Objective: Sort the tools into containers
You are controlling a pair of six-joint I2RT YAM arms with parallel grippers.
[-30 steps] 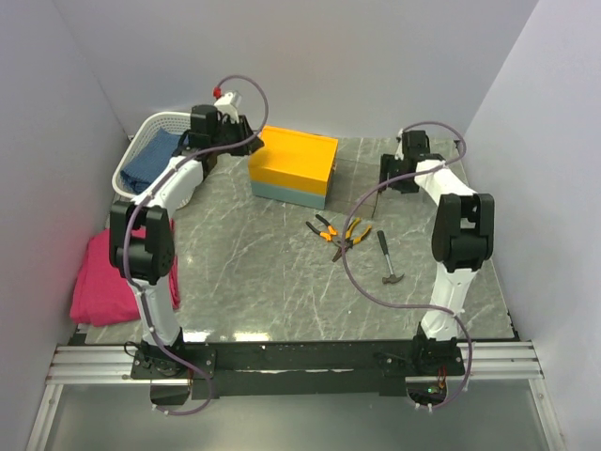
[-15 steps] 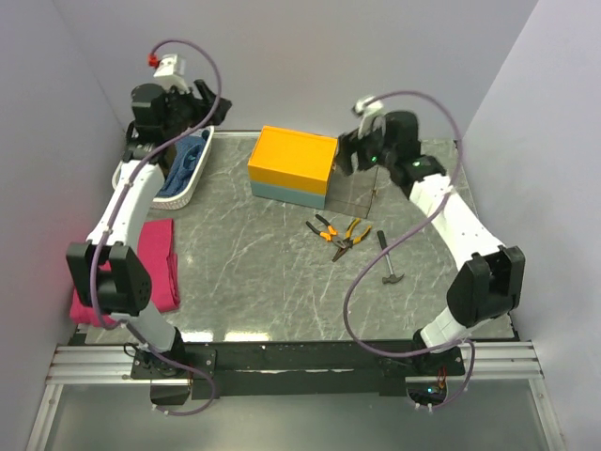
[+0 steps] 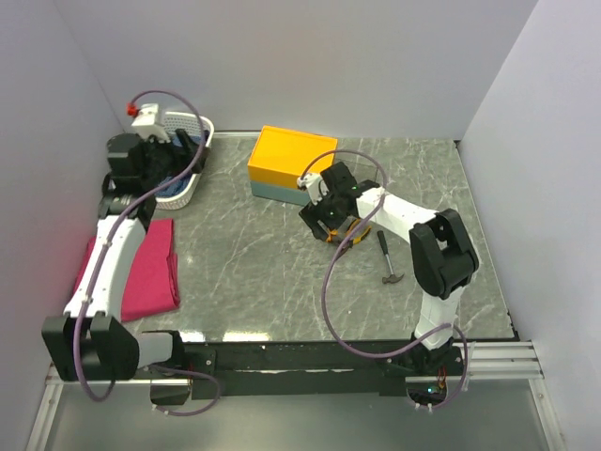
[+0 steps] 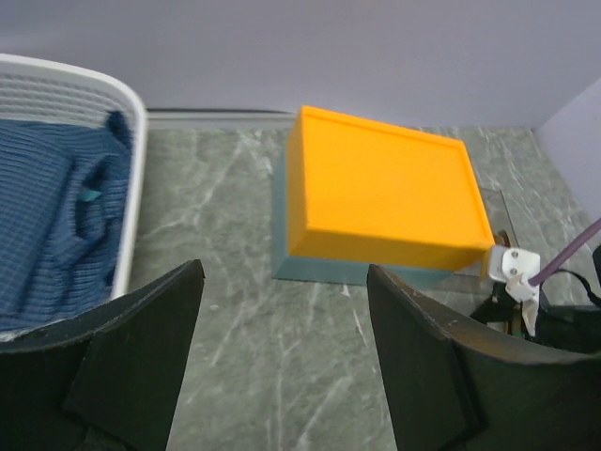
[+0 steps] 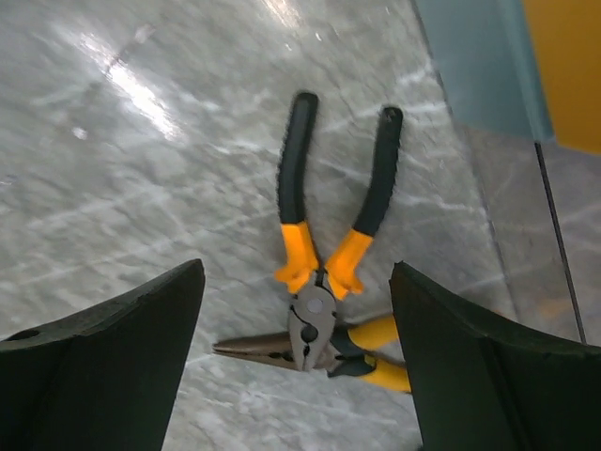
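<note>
Two pairs of pliers (image 5: 324,254) with orange-yellow and black handles lie crossed on the marble table, also seen in the top view (image 3: 340,232). My right gripper (image 5: 296,376) is open and empty, hovering just above them with a finger on either side (image 3: 324,218). A small black-handled hammer (image 3: 389,259) lies to their right. The yellow-orange box with its blue-grey base (image 3: 292,164) stands behind them and also shows in the left wrist view (image 4: 385,193). The white perforated basket (image 3: 200,150) is at the back left. My left gripper (image 4: 286,376) is open and empty beside the basket (image 3: 178,169). No screwdrivers show.
A blue cloth (image 4: 52,221) fills the basket (image 4: 131,188). A folded pink cloth (image 3: 141,268) lies at the left edge by the wall. Grey walls close in the left, back and right. The box corner (image 5: 526,66) is close to the right gripper.
My right arm has swung across from beside the box to just over the pliers. My left arm has risen and moved left towards the basket.
</note>
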